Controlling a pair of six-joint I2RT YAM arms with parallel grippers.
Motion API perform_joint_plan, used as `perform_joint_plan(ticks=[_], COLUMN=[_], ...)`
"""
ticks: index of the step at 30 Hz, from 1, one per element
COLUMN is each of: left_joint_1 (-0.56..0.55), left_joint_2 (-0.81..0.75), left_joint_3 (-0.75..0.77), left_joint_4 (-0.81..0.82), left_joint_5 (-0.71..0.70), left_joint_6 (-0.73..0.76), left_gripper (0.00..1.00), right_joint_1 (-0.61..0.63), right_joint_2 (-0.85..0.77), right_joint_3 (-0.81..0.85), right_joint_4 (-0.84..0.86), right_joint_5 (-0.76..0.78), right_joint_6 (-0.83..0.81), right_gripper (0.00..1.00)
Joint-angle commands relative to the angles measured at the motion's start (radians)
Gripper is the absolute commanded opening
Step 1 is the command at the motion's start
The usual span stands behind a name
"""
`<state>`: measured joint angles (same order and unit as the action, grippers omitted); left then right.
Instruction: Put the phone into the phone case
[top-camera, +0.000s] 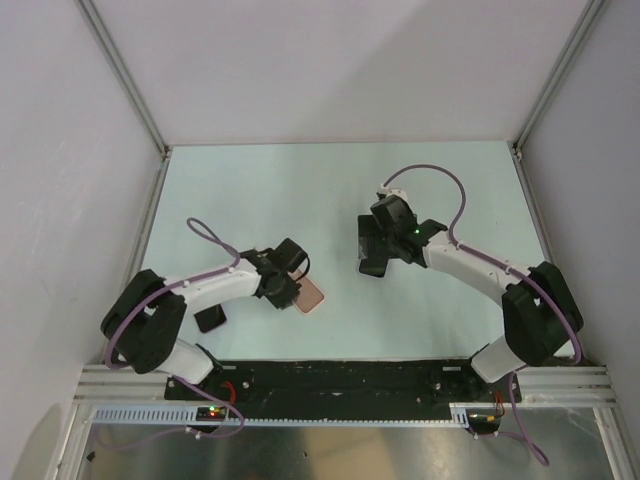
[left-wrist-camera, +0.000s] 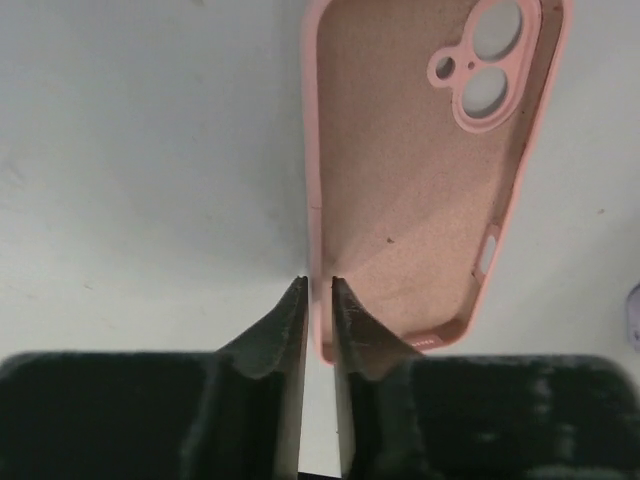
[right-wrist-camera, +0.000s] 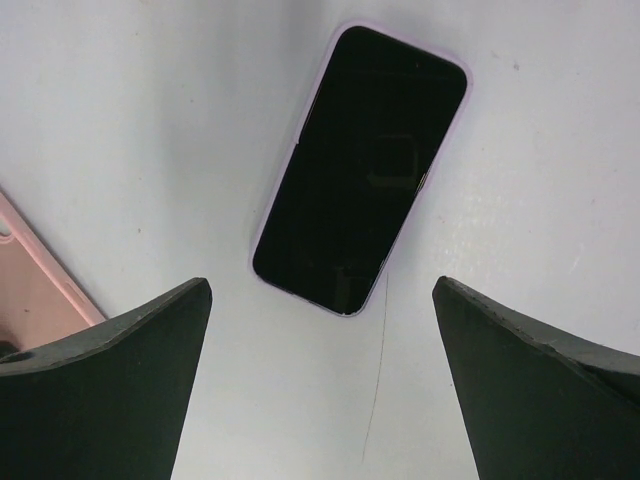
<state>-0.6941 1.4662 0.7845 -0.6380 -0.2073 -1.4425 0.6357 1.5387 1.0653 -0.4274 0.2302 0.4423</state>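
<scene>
My left claw (left-wrist-camera: 319, 285) is opening at the long rim of the case (left-wrist-camera: 400, 200), which lies hollow side up to receive the phone. My right claw (right-wrist-camera: 322, 285) hangs spread wide above the phone (right-wrist-camera: 360, 165), which lies screen up on the table (right-wrist-camera: 150, 120) near the case, its sides free to grasp.

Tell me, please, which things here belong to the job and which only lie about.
Job: phone; phone case; left claw, opening at the case rim; right claw, open.
Lying about: dark flat item, unclear what.
</scene>
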Motion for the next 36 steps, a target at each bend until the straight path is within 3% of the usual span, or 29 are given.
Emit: perform_joint_plan(ticks=[1,4,5,7,9,15,22,28,36], left_joint_1=[-0.041,-0.044,-0.042,-0.018,0.038,0.377,0.753,0.88,0.891], left_joint_2=[0.005,-0.068,-0.114,-0.207,-0.302,-0.529,-0.538,-0.42,-0.256], left_joint_3=[0.03,0.018,0.006,-0.021,-0.047,-0.148,-0.2,-0.156,-0.142], left_joint_4=[0.044,0.048,0.047,0.037,-0.02,-0.147,-0.14,-0.112,-0.022], left_joint_5=[-0.033,-0.077,-0.098,-0.126,-0.16,-0.172,-0.107,-0.067,0.009], left_joint_6=[-0.049,0.024,0.045,0.097,0.148,0.361,0.582,0.68,0.782], left_gripper=[0.38,0.83,0.91,0.97,0.99,1.0,1.0,1.0,1.0], right_joint_1=[0.006,0.005,0.004,0.003,0.003,0.004,0.002,-0.014,-0.055], right_joint_2=[-0.055,-0.073,-0.079,-0.087,-0.093,-0.133,-0.158,-0.182,-0.243], right_joint_3=[-0.025,-0.038,-0.04,-0.044,-0.048,-0.083,-0.122,-0.153,-0.204], right_joint_4=[0.039,0.043,0.045,0.051,0.059,0.091,0.137,0.159,0.19], right_joint_5=[-0.007,-0.017,-0.021,-0.03,-0.044,-0.095,-0.171,-0.198,-0.219], right_joint_6=[0.024,0.019,0.017,0.013,0.01,0.009,0.013,0.011,0.011], right_gripper=[0.99,0.99,0.99,0.99,0.99,1.0,0.99,1.0,0.99])
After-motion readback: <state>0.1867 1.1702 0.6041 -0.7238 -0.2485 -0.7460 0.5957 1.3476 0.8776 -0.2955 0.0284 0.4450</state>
